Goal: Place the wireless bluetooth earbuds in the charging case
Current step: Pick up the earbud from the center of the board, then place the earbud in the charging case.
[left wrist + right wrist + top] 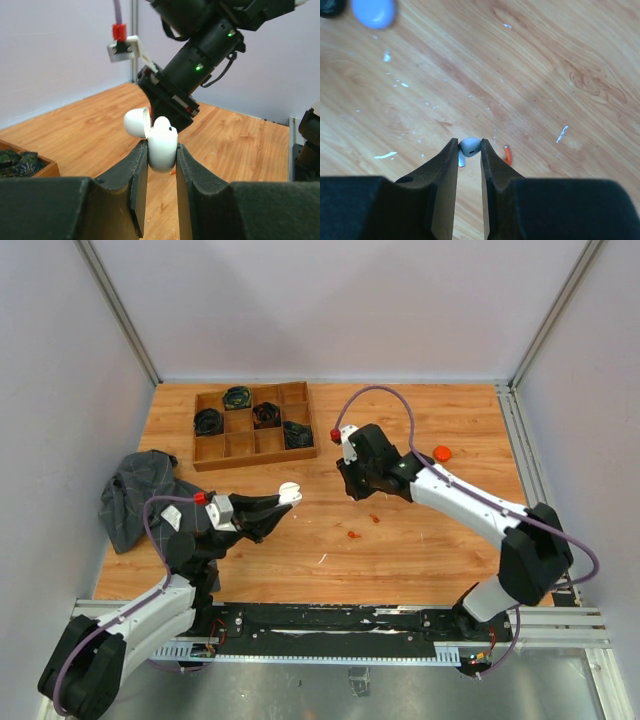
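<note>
Wood table (420, 550), grey walls. Left gripper (161, 152) clamps the lid-open charging case (162, 142), raised, left of centre. Right gripper (468, 146) pinches the white earbud (470, 146) by its bulb, mid-table. Probably light, slick, tiny: gentle hold. Orange-red earbud (507, 155) lies on the wood nearby.

Top external sits high behind the arm bases (485, 605) and looks down and forward, far enough to take in the whole bench (420, 550). Left wrist rides just behind the left gripper (161, 152), facing almost level across the bench at the right arm (200, 60), close on the charging case (162, 142); we find that arm and case from above too. Right wrist looks steeply down over the right gripper (468, 145) and the earbud (470, 146), close on a small patch of wood.
</note>
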{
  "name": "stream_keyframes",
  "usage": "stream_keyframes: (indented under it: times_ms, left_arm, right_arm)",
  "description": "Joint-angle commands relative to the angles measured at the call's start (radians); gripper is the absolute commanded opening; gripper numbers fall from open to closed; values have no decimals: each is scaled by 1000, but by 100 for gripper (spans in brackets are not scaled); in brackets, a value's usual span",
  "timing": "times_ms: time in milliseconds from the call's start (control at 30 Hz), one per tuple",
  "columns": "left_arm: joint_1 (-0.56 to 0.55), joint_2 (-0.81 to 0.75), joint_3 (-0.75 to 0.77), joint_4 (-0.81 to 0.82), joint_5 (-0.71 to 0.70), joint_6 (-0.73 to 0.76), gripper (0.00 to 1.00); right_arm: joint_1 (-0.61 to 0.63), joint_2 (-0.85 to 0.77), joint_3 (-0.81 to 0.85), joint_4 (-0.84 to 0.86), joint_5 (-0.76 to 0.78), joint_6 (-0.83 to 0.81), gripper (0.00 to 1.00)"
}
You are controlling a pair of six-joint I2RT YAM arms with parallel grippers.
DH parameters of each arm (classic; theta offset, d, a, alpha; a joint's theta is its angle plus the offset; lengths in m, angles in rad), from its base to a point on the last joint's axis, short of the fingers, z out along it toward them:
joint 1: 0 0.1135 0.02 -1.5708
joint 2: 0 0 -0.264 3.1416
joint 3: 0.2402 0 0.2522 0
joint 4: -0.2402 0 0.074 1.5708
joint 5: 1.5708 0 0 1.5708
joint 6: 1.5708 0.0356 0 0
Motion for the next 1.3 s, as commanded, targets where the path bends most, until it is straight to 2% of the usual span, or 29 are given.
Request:
stream_keyframes:
  times_ms: [0, 333, 667, 1267]
  left_arm:
    - [5, 15, -15, 144, 30, 16, 0]
    - [6, 55, -6, 255, 93, 20, 0]
    - [6, 95, 31, 281, 124, -17, 0]
    - [5, 175, 52, 426, 147, -194, 0]
  right_arm:
    - [46, -145, -85, 137, 10, -15, 15]
    - [159, -435, -261, 434, -51, -36, 13]
    - [216, -573, -356, 636, -169, -79, 12]
    - [273, -506, -351, 885, -336, -121, 12]
